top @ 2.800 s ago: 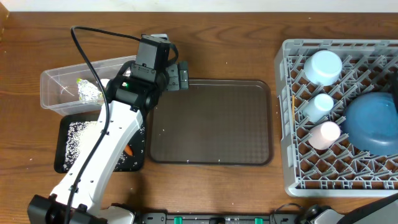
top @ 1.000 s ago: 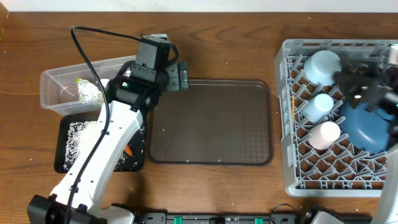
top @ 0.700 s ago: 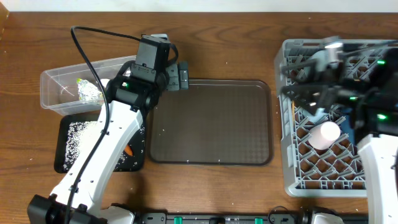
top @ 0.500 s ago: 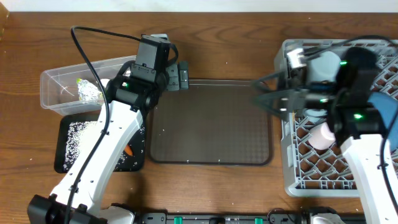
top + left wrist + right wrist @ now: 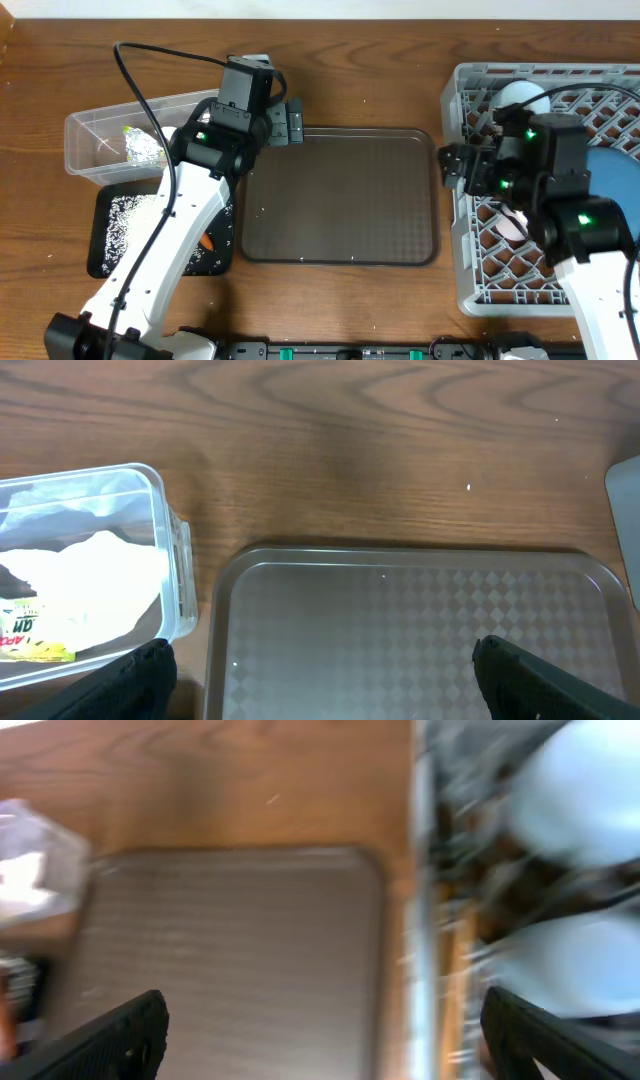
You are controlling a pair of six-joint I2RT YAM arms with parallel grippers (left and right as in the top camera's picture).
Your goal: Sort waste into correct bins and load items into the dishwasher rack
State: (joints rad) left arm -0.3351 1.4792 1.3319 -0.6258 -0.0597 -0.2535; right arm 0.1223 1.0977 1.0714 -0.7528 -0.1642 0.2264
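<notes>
Both sets of jaws are spread wide and hold nothing. The left jaws hang over the far left corner of the brown tray (image 5: 340,195), the right jaws over its right edge. On the worktop (image 5: 400,60) right of the tray stands the grey rack (image 5: 462,290), holding a blue bowl (image 5: 615,175), a pink cup (image 5: 511,225) and a pale bowl (image 5: 522,93), all partly hidden by the arm. Left of the tray, the clear tub (image 5: 85,160) holds foil (image 5: 143,150), tissue (image 5: 100,570) and a wrapper (image 5: 35,645). The black bin (image 5: 98,266) in front of the tub holds rice (image 5: 130,222) and a carrot (image 5: 207,241).
</notes>
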